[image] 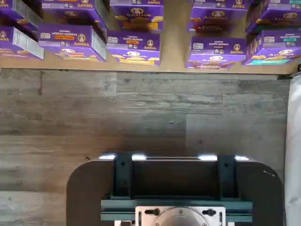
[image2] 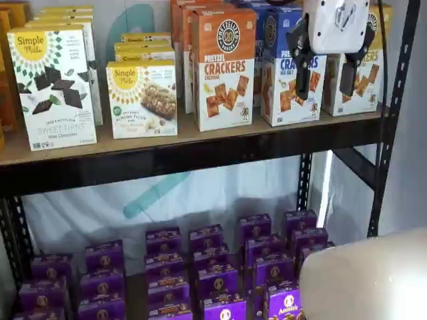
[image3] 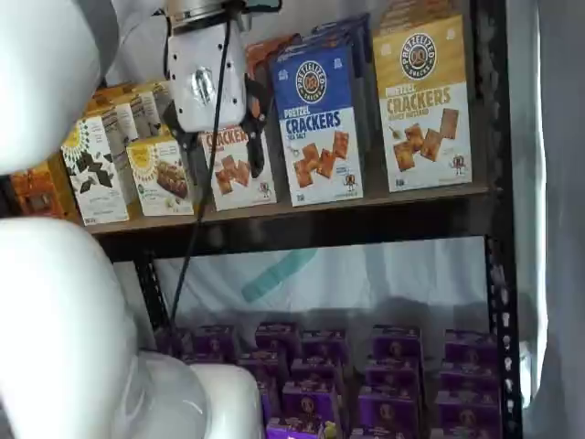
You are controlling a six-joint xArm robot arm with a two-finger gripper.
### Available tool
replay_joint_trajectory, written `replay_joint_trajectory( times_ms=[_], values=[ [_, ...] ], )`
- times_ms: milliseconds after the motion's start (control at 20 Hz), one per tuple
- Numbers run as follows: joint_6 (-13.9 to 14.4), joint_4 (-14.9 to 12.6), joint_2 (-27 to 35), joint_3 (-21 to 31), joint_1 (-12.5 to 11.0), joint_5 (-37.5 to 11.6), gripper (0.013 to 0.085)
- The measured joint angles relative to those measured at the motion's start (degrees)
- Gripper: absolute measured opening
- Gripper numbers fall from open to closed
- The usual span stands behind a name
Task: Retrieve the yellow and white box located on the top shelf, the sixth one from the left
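The yellow and white box (image3: 423, 101) stands upright at the right end of the top shelf (image3: 302, 212), next to a blue cracker box (image3: 318, 123). In a shelf view the same box (image2: 369, 83) is partly hidden behind my gripper (image2: 324, 92). The gripper's white body hangs in front of the shelf (image2: 200, 141), with a plain gap between its two black fingers (image2: 301, 73) and nothing in them. In a shelf view the gripper (image3: 224, 151) appears in front of the orange cracker box. The wrist view shows the fingers but not the box.
Simple Mills boxes (image2: 53, 87) and an orange cheddar cracker box (image2: 223, 77) fill the shelf's left and middle. Several purple Annie's boxes (image2: 220, 267) sit on the level below, also in the wrist view (image: 134, 47). A black rack post (image2: 395, 113) stands at the right. My white arm (image3: 64, 302) fills the foreground.
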Motion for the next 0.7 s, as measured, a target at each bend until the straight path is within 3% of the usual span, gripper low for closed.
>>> replay_joint_trajectory(
  times_ms=[100, 250, 450, 700],
  values=[
    [-1.9, 3.8, -1.1, 1.0, -3.6, -1.5, 0.0850],
    [-2.5, 4.9, -1.6, 1.7, -4.3, -3.0, 0.0850],
    [-2.2, 3.4, -2.0, 2.8, -3.2, -5.8, 0.0850],
    [-4.5, -0.3, -0.7, 3.3, -4.3, -10.5, 0.0850]
  ],
)
